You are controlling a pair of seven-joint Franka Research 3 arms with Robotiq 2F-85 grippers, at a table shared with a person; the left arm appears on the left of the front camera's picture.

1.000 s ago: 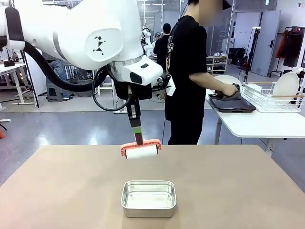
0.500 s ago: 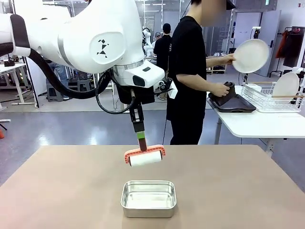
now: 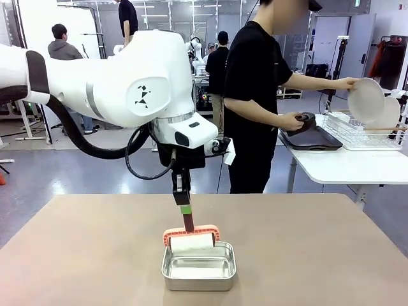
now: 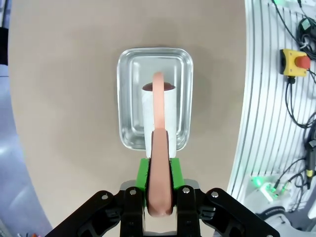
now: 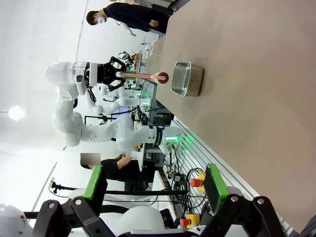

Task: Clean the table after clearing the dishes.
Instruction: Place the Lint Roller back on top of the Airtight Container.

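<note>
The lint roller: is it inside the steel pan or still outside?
Still outside: the lint roller hangs over the steel pan, its white roll above the rim, gripped by the left pincer.

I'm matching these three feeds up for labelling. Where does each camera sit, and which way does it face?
Front: between the arms, facing across the table at the person; left arm shows.
Left wrist: looks down past the left gripper, shut on the roller, into the pan.
Right wrist: rolled sideways; open right gripper at the bottom.
All three share the pan.
</note>
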